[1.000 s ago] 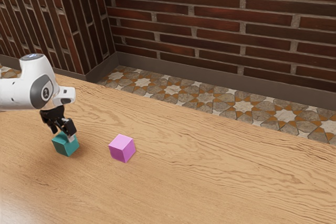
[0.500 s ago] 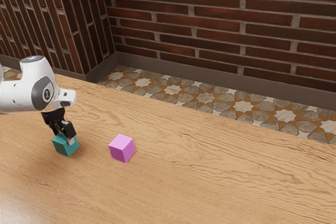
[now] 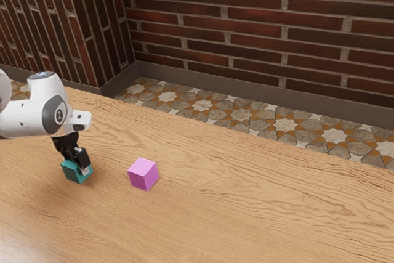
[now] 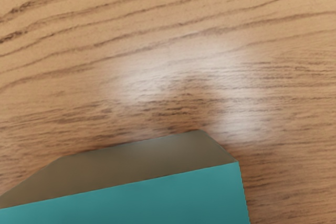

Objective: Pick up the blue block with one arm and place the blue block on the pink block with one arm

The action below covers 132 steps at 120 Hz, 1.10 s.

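Note:
The blue block (image 3: 74, 173), teal in colour, rests on the wooden table (image 3: 246, 201) at the exterior view's left. My gripper (image 3: 76, 160) is right over it, its black fingers (image 3: 83, 161) reaching down at the block's top, open and spread across it. In the wrist view the blue block (image 4: 157, 198) lies just under my hand, with bare wood beyond it. The pink block (image 3: 143, 173) sits on the table a short way to the exterior view's right of the blue one, apart from it.
The wooden table runs wide to the exterior view's right and front. A brick wall (image 3: 258, 23) and a patterned tile floor (image 3: 258, 118) lie beyond the table's far edge.
My hand has sunk lower over the blue block, bringing the fingers down to its top. Both blocks stay where they were.

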### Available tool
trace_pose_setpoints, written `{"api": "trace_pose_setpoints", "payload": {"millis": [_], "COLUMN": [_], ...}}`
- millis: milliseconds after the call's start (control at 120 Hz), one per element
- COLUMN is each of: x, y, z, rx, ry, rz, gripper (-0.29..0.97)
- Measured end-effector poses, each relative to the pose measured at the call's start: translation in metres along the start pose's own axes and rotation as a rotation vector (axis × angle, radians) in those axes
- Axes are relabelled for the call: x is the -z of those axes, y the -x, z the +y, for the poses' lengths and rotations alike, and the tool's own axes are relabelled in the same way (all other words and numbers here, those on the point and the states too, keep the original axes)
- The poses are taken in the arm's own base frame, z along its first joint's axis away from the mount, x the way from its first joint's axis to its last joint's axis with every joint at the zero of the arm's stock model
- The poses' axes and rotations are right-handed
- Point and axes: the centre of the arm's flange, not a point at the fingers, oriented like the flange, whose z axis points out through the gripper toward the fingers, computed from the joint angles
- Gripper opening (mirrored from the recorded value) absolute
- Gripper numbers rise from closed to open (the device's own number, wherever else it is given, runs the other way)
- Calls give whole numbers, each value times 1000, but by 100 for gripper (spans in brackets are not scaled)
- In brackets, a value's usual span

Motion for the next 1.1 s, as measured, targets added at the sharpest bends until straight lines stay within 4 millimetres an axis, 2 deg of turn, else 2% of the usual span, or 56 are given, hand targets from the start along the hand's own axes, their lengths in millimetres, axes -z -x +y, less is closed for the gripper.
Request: {"api": "trace_pose_setpoints", "payload": {"millis": [308,625,1100], "x": [-7,-8,2], "y": [0,0,-3], "z": [0,-1,-2], "rx": [-5,-10,-9], "ry": [6,7,5], "rz": [-2,0,24], "gripper": [68,50,40]}}
